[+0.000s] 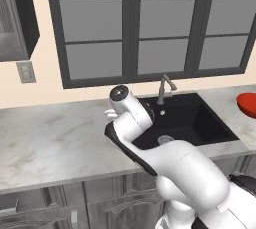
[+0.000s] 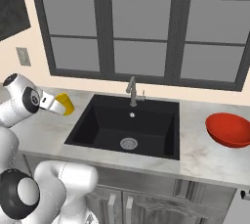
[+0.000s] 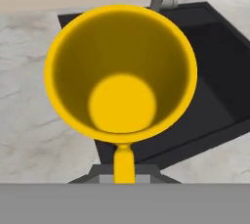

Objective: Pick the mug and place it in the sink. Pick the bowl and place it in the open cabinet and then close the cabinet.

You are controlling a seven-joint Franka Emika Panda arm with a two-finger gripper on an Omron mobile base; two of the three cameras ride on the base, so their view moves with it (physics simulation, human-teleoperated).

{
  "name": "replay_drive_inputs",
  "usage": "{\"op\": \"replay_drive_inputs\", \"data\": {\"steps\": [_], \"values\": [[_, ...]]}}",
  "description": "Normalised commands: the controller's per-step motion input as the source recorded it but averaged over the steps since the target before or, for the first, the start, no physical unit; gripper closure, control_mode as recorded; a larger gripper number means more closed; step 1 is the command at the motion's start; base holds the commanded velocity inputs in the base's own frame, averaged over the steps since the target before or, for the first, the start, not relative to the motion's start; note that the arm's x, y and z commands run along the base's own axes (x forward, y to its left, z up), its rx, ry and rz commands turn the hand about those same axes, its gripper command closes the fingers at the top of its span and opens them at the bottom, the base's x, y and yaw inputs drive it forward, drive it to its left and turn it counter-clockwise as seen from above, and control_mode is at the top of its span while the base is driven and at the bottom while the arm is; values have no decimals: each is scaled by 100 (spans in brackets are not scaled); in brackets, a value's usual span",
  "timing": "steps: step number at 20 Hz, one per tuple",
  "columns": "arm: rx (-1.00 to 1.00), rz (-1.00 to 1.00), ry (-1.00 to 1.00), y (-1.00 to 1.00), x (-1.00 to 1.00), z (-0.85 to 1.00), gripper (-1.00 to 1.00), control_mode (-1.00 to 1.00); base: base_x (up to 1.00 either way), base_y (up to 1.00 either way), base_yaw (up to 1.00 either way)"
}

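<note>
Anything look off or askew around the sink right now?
Nothing stands out. The mug is held by its handle in the gripper at the sink's left edge; the bowl sits upright on the counter.

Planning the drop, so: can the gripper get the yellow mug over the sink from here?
Probably yes. The gripper, shut on the yellow mug by its handle, is beside the black sink, with nothing between them except bare counter.

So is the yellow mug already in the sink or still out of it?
Out. The mug hangs at the end effector over the counter, left of the sink; the hand view looks into its empty inside.
</note>
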Motion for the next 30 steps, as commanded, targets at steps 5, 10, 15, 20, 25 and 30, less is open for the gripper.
{"op": "replay_drive_inputs", "data": {"steps": [5,10,15,20,25,30], "values": [[0,-16,4,-24,61,0,100,-100,0,0,0],[0,-12,9,-29,66,0,100,-100,0,0,0],[0,-3,14,-43,50,-2,100,-100,0,0,0],[0,0,6,-48,29,-19,100,-100,0,0,0],[0,0,0,-45,10,-24,100,-100,0,0,0],[0,0,1,-39,10,-26,100,-100,0,0,0]]}}
